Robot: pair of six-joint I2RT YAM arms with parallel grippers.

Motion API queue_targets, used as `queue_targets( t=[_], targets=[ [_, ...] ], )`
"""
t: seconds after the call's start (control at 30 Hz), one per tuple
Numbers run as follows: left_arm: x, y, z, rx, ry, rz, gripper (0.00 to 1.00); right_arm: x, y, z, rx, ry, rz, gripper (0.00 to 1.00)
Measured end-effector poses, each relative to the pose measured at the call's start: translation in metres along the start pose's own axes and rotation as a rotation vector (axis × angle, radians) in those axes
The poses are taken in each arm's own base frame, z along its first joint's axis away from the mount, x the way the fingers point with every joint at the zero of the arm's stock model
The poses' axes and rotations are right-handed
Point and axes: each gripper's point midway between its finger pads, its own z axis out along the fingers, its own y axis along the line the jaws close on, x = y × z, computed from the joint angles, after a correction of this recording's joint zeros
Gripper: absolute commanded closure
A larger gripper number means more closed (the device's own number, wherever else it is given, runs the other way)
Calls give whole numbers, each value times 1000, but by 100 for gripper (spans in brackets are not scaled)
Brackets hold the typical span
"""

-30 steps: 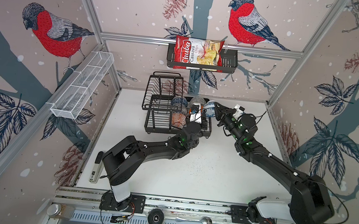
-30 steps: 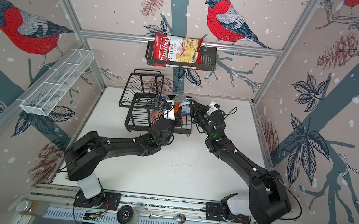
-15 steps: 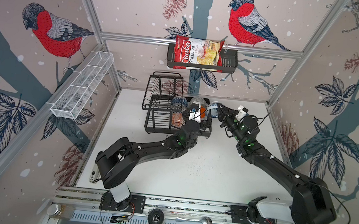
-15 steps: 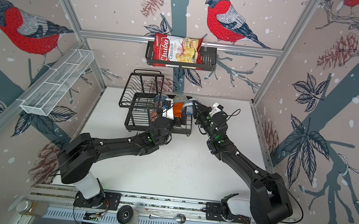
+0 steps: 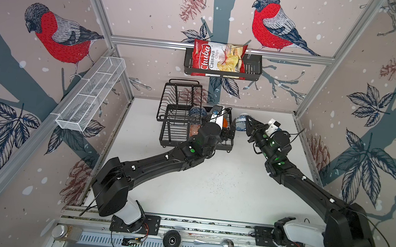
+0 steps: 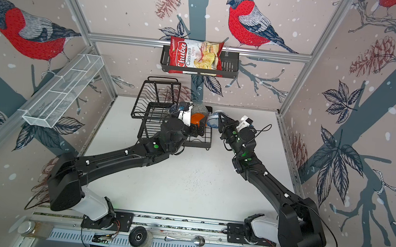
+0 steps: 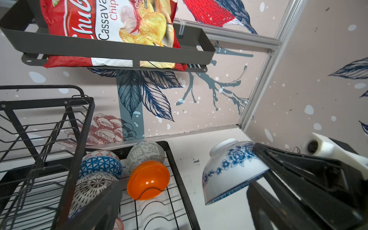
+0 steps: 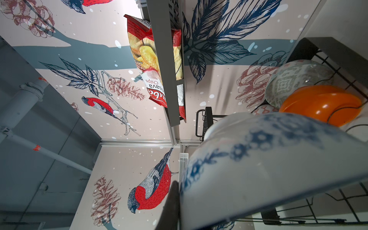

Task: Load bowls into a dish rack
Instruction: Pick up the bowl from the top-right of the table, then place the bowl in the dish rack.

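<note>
Clamping a glossy blue-flowered bowl (image 5: 240,123), right pincer (image 5: 247,125) hangs beside wire rack (image 5: 178,127); left pincer (image 5: 228,133) gapes wide.

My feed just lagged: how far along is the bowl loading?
Done: the orange bowl and four patterned bowls sit in the dish rack. In hand: the right hand is shut on the blue-flowered bowl, beside the rack. The left hand is open, empty. Left: rack that bowl.

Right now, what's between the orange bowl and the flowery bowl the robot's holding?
In the left wrist view: the dish rack's black side rail, then bare white table up to the flowery bowl.
</note>
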Motion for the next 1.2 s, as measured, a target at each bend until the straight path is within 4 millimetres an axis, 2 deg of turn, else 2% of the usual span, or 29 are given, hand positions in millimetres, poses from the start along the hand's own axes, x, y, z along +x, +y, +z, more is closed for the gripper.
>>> queue_targets(
  t=[0.23,0.37,0.53,0.67,0.73,0.87,0.93,1.03,1.2],
  targets=[
    [-28,21,1,54,120,59,3,5,-19,7,39,14,-47,100],
    [-29,33,-9,81,156,120,3,18,-32,13,58,47,-84,100],
    [-17,54,-14,98,186,136,2,33,-56,27,91,86,-119,100],
    [4,62,-14,110,218,132,2,43,-79,41,120,117,-115,100],
    [11,63,-12,120,234,131,2,49,-84,48,118,137,-114,100],
    [10,63,-11,151,225,107,3,56,-87,58,101,157,-113,100],
    [10,71,-11,145,216,81,2,57,-90,64,96,159,-113,100],
    [17,82,-10,130,226,55,2,58,-100,71,110,159,-103,100],
    [17,83,-9,131,212,53,2,60,-117,80,125,164,-60,100]
  ],
)
